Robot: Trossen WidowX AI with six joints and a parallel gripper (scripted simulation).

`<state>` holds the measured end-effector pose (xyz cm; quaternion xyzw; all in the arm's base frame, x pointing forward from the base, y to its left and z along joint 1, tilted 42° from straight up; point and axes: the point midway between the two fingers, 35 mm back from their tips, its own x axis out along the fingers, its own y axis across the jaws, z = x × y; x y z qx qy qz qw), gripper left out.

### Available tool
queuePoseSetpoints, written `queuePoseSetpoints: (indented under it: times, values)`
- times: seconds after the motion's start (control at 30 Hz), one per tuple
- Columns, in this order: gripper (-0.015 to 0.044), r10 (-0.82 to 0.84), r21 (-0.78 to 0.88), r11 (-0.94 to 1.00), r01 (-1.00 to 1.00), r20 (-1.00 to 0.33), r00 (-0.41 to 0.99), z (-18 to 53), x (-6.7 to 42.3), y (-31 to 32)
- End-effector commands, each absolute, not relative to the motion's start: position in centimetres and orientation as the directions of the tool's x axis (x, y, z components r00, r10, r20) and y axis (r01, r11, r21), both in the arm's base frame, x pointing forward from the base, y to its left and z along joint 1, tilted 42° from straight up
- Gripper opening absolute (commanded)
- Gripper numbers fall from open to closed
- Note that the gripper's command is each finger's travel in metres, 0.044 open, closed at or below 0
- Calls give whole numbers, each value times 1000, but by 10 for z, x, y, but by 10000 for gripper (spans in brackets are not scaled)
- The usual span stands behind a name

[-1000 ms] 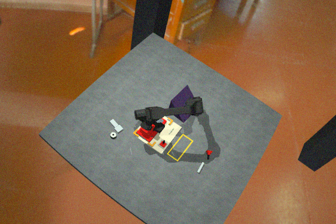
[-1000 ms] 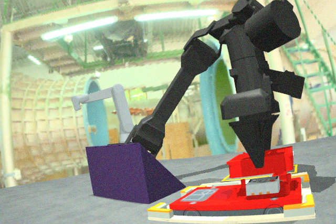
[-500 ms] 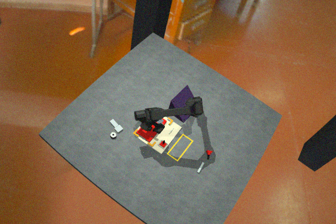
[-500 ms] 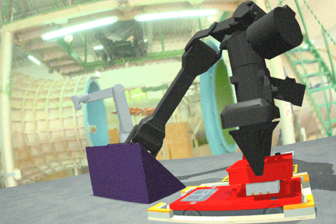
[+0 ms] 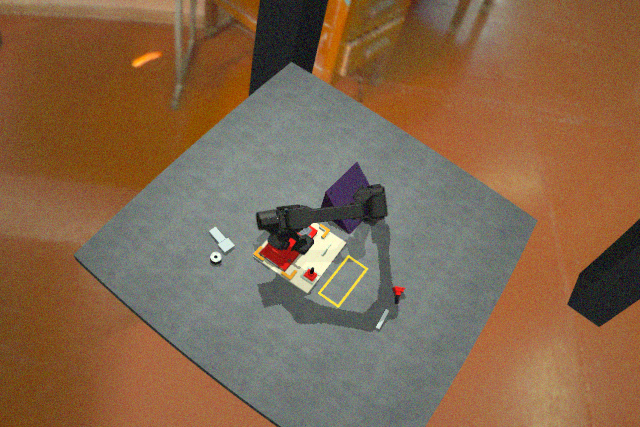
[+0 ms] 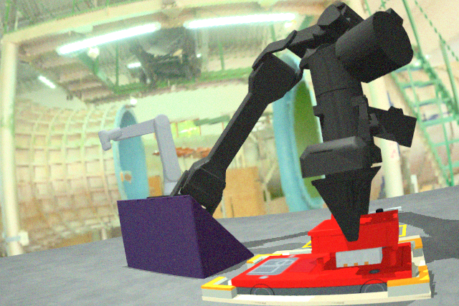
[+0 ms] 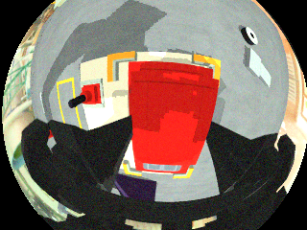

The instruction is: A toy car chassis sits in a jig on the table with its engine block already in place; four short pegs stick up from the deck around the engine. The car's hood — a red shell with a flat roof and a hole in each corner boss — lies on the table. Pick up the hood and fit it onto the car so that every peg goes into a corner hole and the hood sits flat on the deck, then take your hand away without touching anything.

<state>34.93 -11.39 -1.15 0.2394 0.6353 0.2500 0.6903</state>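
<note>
My gripper point(image 6: 350, 236) point(image 5: 290, 245) point(image 7: 172, 122) is shut on the red hood point(image 6: 376, 226) point(image 5: 279, 255) point(image 7: 169, 109), gripping its roof from above. The hood is level and low over the rear of the red car chassis point(image 6: 296, 273), right over the grey engine block point(image 6: 357, 256), which shows under its side. I cannot tell whether the pegs are in the corner holes or whether the hood rests on the deck. The chassis sits in the cream jig point(image 6: 315, 298) point(image 5: 324, 249) point(image 7: 118, 99) with orange corners.
The arm rises from a purple wedge base point(image 6: 166, 236) point(image 5: 343, 189). A small red part with a black pin point(image 5: 311, 274) point(image 7: 90, 95) stands on the jig. A yellow outlined rectangle point(image 5: 358, 262), a red piece point(image 5: 397, 290), a grey rod point(image 5: 382, 319), a grey block point(image 5: 222, 238) and a white ring point(image 5: 215, 257) lie around.
</note>
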Motion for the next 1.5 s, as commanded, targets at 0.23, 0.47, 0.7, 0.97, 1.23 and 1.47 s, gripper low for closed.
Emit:
queuePoseSetpoints:
  times: [0.23,0.47,0.7,0.97,1.23,1.47]
  values:
    - [0,652,651,758,-39,-755,71,-13,350,-111]
    - [0,652,651,758,-39,-755,71,-15,350,-110]
    - [0,652,651,758,-39,-755,71,-17,350,-108]
    - [0,652,651,758,-39,-755,71,-20,351,-106]
    - [0,652,651,758,-39,-755,72,-22,351,-104]
    - [0,651,651,758,-39,-755,72,-21,351,-105]
